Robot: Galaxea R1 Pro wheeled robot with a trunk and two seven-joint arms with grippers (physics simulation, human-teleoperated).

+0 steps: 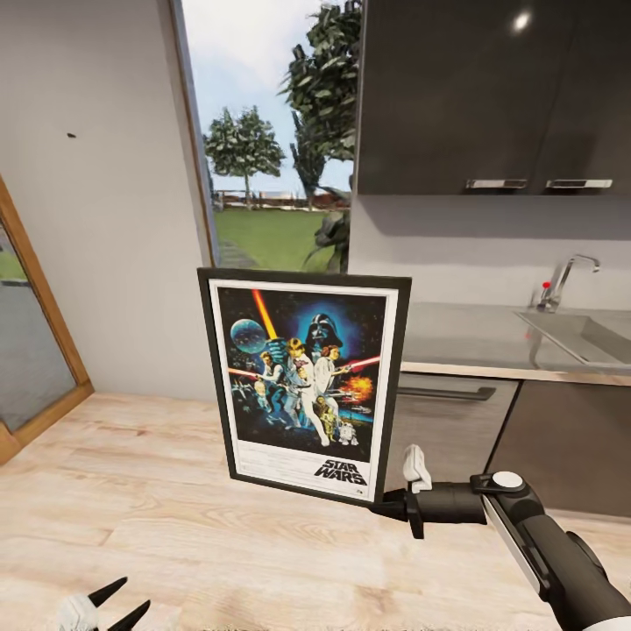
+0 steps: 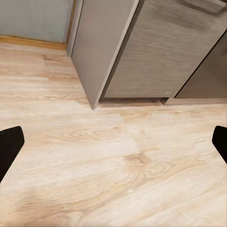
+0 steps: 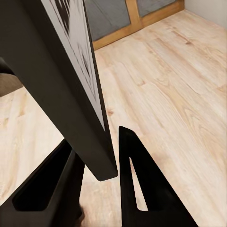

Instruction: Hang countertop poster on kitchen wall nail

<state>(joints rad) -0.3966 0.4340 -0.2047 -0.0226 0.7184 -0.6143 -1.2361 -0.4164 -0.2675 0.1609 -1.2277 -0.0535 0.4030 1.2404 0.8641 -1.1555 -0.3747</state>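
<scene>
I hold the poster (image 1: 303,383) upright in mid-air over the wooden floor, its black frame and "STAR WARS" logo facing me. My right gripper (image 1: 386,506) is shut on its lower right corner. The right wrist view shows the frame's edge (image 3: 71,90) pinched between both dark fingers (image 3: 137,184). A wall nail (image 1: 70,137) is a dark speck on the grey wall at upper left, well above the poster. The grey kitchen countertop (image 1: 464,337) runs behind on the right. My left gripper (image 1: 118,605) hangs low at the bottom left, open, its fingertips (image 2: 9,146) wide apart over bare floor.
Dark upper cabinets (image 1: 491,88) hang above the countertop, with sink (image 1: 583,337) and chrome tap (image 1: 561,280) at right. A tall window (image 1: 272,140) stands behind the poster. A wood-framed glass door (image 1: 31,350) is at left. Base cabinets (image 2: 156,52) stand well away from my left hand.
</scene>
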